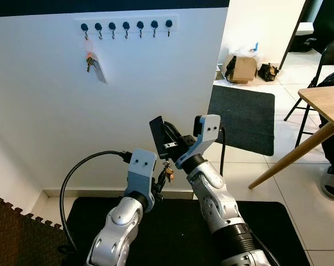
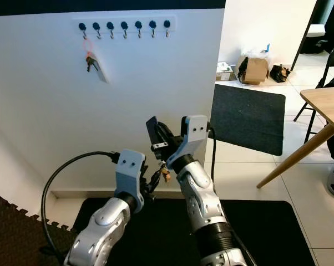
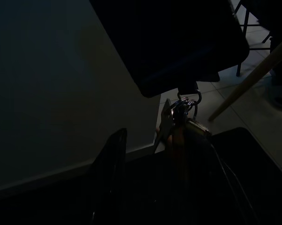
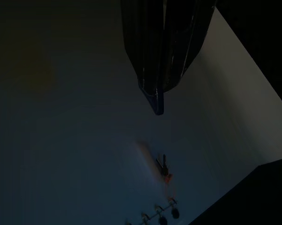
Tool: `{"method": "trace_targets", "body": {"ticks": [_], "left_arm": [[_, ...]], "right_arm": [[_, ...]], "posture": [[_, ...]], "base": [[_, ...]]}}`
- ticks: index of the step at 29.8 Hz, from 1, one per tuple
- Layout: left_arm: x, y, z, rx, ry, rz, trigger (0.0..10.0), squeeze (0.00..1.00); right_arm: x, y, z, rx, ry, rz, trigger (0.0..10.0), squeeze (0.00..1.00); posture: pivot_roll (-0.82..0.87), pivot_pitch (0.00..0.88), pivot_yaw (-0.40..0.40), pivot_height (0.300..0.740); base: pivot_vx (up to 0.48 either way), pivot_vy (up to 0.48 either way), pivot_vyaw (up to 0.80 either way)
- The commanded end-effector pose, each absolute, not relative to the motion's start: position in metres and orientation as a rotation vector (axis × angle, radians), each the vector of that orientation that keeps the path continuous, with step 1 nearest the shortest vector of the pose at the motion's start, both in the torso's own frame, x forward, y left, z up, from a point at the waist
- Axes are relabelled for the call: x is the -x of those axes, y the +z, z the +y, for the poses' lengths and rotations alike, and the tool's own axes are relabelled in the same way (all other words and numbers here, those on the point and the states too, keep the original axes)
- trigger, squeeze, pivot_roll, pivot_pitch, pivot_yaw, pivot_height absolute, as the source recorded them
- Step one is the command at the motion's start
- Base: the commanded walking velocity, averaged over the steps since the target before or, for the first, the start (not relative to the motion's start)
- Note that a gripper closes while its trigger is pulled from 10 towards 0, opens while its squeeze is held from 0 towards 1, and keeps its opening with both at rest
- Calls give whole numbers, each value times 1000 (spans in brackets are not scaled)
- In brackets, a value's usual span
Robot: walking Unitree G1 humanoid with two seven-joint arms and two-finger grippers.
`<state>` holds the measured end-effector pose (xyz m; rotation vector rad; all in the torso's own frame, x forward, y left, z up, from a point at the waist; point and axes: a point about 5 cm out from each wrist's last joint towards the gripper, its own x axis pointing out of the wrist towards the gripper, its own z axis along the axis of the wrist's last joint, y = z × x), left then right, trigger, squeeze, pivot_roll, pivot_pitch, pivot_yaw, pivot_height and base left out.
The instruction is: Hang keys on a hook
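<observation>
Both wrist views are very dark. In the left one, a bunch of keys on metal rings hangs just under a black block, with one black finger apart from it; whether the left gripper is spread or closed cannot be told. In the head views the small keys dangle between the two silver arms, low before the white wall, their grip hidden behind the wrists. The right gripper points up the wall, its glossy black fingers closed on the flat black holder that the keys hang from. Near the wall's top edge, a white rail of seven dark-knobbed hooks carries another key set with a grey tag on its leftmost hook. A black mat lies at the wall's foot.
</observation>
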<state>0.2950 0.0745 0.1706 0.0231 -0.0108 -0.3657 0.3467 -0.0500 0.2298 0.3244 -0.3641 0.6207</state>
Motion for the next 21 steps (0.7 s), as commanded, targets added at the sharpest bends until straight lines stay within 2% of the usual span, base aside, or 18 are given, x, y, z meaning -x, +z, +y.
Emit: {"method": "trace_targets", "body": {"ticks": [1, 2, 3, 4, 6, 7, 9, 11, 12, 15, 18, 21], "left_arm": [[-294, 166, 80, -52, -347, 9, 10000, 0], [-294, 167, 79, -49, -351, 8, 10000, 0], [-293, 167, 78, -47, -354, 7, 9373, 0], [-293, 167, 76, -43, -360, 6, 9216, 0], [-293, 167, 75, -40, -364, 6, 9216, 0], [-292, 168, 71, -36, -380, 3, 7686, 0], [-291, 168, 68, -33, -389, 2, 6588, 0], [-291, 169, 64, -28, -401, 2, 6902, 0], [-291, 170, 62, -25, -408, 0, 7451, 0], [-291, 171, 58, -21, -422, -2, 7843, 0], [-291, 172, 54, -18, -430, -6, 7804, 0], [-292, 174, 53, -15, -429, -12, 6941, 0]], "right_arm": [[-345, 230, -45, -335, 635, -367, 10000, 0], [-345, 230, -44, -335, 637, -366, 10000, 0], [-344, 230, -43, -336, 638, -365, 10000, 0], [-344, 229, -42, -336, 639, -364, 10000, 0], [-344, 229, -42, -337, 639, -363, 10000, 0], [-344, 229, -40, -339, 642, -361, 10000, 0], [-343, 229, -39, -341, 645, -361, 10000, 0], [-343, 230, -38, -342, 649, -363, 10000, 0], [-343, 230, -37, -343, 650, -363, 10000, 0], [-343, 230, -37, -343, 652, -363, 10000, 0], [-344, 231, -36, -344, 655, -364, 10000, 0], [-343, 231, -36, -343, 656, -364, 10000, 0]], "posture": [[104, 215, 56, 740], [104, 215, 56, 740], [104, 215, 56, 740], [104, 216, 56, 740], [104, 216, 56, 740], [104, 216, 55, 740], [104, 216, 55, 740], [104, 216, 55, 740], [103, 216, 56, 740], [102, 215, 55, 740], [102, 215, 55, 740], [102, 215, 55, 740]], "base": [[0, 0, 0], [0, 0, 0], [0, 0, 0], [0, 0, 0], [0, 0, 0], [0, 0, 0], [0, 0, 0], [0, 0, 0], [0, 0, 0], [0, 0, 0], [0, 0, 0], [0, 0, 0]]}}
